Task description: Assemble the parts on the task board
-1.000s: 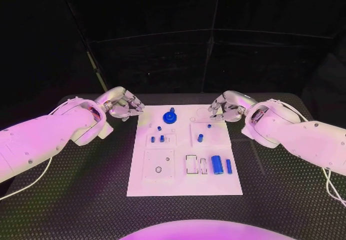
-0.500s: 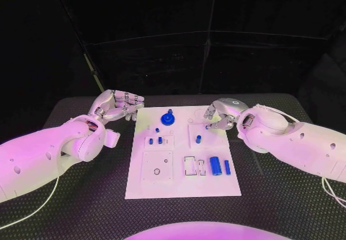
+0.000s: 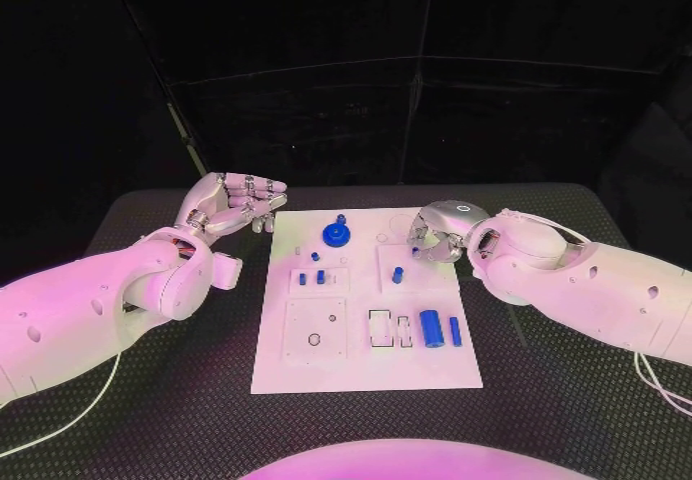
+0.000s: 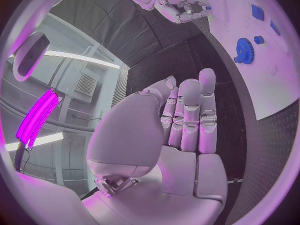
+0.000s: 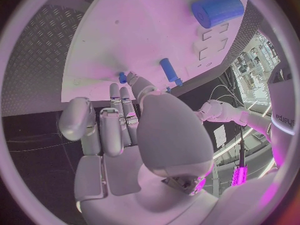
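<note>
From my head camera, the task board (image 3: 364, 340) is a flat white rectangular plate on a black worktop (image 3: 173, 400) with a fine woven texture. Small blue parts sit on it: a toothed gear (image 3: 336, 236) with a knob at the far end, short pegs (image 3: 310, 279) in the middle, and a fat cylinder (image 3: 431, 327) beside a slimmer bar (image 3: 454, 332) near square cut-outs. My left robot hand (image 3: 231, 205) hangs just off the board's far left corner, silver fingers loosely curled together, nothing in them. My right robot hand (image 3: 441, 232) is over the board's far right edge, fingers bent down close to a small blue peg (image 3: 415, 251); I cannot tell from here whether it touches.

My left wrist camera shows what the head camera hides: my left palm (image 4: 181, 135) is bare, its fingers bent, side by side, over dark worktop, with the gear (image 4: 244, 49) beyond the fingertips.

My right wrist camera shows my right robot hand (image 5: 125, 130) with fingers together and curled, fingertips beside a small blue peg (image 5: 123, 78) on the smooth white board (image 5: 137, 30); contact is unclear. A blue bar (image 5: 169, 71) and the fat cylinder (image 5: 217, 9) lie farther out.
</note>
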### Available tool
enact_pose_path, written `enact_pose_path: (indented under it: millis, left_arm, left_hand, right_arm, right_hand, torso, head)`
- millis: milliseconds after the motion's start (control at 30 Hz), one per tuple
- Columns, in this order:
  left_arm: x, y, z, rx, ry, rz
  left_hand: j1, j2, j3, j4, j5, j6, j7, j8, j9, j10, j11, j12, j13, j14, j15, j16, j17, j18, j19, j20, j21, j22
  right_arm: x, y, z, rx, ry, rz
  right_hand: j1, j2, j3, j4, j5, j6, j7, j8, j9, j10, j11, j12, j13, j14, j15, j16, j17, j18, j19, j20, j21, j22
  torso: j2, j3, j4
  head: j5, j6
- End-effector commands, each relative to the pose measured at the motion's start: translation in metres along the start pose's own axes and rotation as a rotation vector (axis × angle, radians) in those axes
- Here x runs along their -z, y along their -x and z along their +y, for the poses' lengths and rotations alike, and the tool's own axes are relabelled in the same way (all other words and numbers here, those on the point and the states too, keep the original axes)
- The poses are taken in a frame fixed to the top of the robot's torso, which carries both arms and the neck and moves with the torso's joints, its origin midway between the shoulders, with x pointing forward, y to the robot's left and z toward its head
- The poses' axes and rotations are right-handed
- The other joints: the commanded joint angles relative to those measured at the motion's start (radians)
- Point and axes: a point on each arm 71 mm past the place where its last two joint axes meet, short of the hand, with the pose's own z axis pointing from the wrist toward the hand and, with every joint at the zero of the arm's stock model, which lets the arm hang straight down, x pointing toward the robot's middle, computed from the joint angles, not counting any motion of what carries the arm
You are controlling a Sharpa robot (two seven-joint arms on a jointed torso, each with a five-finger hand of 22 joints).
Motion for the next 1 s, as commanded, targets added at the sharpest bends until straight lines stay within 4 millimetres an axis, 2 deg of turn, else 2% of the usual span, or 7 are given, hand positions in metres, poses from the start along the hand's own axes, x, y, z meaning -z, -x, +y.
enact_pose_path:
  millis: [33,533,667,800,1000]
  left_arm:
    - [-0.0006,-0.0002,-0.0023,0.017,-0.020,-0.010]
    - [-0.0013,-0.0009,-0.0001,0.023,-0.002,0.000]
    - [-0.0014,-0.0009,0.0003,0.024,0.001,0.001]
    - [-0.0015,-0.0007,0.0008,0.024,0.005,0.002]
    - [-0.0014,0.0008,0.0019,0.023,0.012,0.001]
  left_hand:
    - [-0.002,0.003,0.004,-0.001,0.001,0.007,-0.003,0.005,-0.001,0.009,0.000,0.004,0.000,-0.010,0.002,-0.007,-0.006,0.020,-0.009,0.000,-0.005,-0.001]
    - [-0.002,0.004,0.007,-0.002,0.001,0.004,-0.002,0.005,-0.002,0.006,0.001,0.005,-0.001,-0.022,0.002,-0.028,-0.031,0.019,-0.014,0.000,-0.011,-0.006]
    - [-0.002,0.004,0.008,-0.003,0.001,0.004,-0.001,0.005,-0.003,0.005,0.001,0.005,-0.001,-0.025,0.002,-0.034,-0.038,0.019,-0.015,0.000,-0.012,-0.007]
    - [-0.002,0.004,0.008,-0.003,0.001,0.003,-0.001,0.005,-0.003,0.004,0.002,0.005,-0.002,-0.027,0.003,-0.039,-0.044,0.019,-0.016,0.000,-0.013,-0.008]
    - [-0.001,0.004,0.009,-0.004,0.001,0.002,-0.001,0.004,-0.003,0.003,0.002,0.005,-0.002,-0.029,0.003,-0.042,-0.047,0.019,-0.017,0.000,-0.014,-0.009]
  right_arm:
    - [-0.0011,-0.0020,-0.0006,0.022,-0.009,0.030]
    - [-0.0055,-0.0099,0.0025,0.027,-0.006,0.078]
    - [-0.0058,-0.0104,0.0020,0.029,-0.015,0.078]
    - [-0.0056,-0.0100,0.0025,0.034,-0.021,0.066]
    - [-0.0032,-0.0056,0.0049,0.032,-0.015,0.012]
  right_hand:
    - [0.008,-0.002,0.013,0.000,-0.004,0.012,-0.001,-0.006,-0.001,0.010,0.000,-0.007,-0.007,0.055,0.003,-0.005,-0.001,0.013,0.006,0.001,0.004,0.001]
    - [0.007,0.009,0.137,-0.010,-0.044,0.068,-0.010,-0.010,0.000,0.079,-0.011,-0.043,-0.049,0.056,-0.006,0.000,0.005,0.011,0.012,-0.007,0.010,0.011]
    - [0.018,0.029,0.184,-0.024,-0.081,0.093,-0.016,-0.006,0.002,0.109,-0.018,-0.045,-0.051,0.058,-0.012,0.002,0.010,0.007,0.021,-0.012,0.022,0.033]
    - [0.020,0.038,0.218,-0.037,-0.089,0.115,-0.022,0.000,0.005,0.134,-0.025,-0.047,-0.051,0.060,-0.018,0.007,0.018,0.004,0.028,-0.017,0.032,0.050]
    - [0.010,0.029,0.266,-0.061,-0.090,0.121,-0.021,-0.006,0.003,0.149,-0.026,-0.062,-0.053,0.060,-0.018,0.008,0.019,0.003,0.029,-0.021,0.036,0.055]
  torso:
    - [-0.002,0.0004,-0.0003]
    - [-0.001,0.0005,-0.0007]
    - [-0.001,0.0002,-0.0001]
    - [-0.002,0.0006,0.0003]
    - [-0.003,0.0015,-0.0005]
  head:
    - [-0.002,-0.002]
    - [0.000,-0.011]
    - [-0.001,-0.013]
    - [-0.002,-0.015]
    - [0.000,-0.016]
